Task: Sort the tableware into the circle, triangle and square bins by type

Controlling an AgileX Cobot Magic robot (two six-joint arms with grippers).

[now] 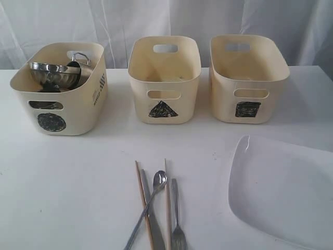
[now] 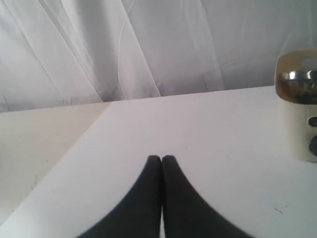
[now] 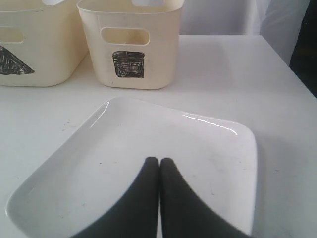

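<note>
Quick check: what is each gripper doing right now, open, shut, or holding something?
Left gripper: shut, holding nothing.
Right gripper: shut, holding nothing.

So the left gripper [image 2: 161,158] is pinched all the way closed, its two black fingers [image 2: 141,203] pressed flat together right up to the tips, holding nothing. The right gripper [image 3: 159,160] is the same deal: fingers together, tips level with each other, nothing clamped between them.
</note>
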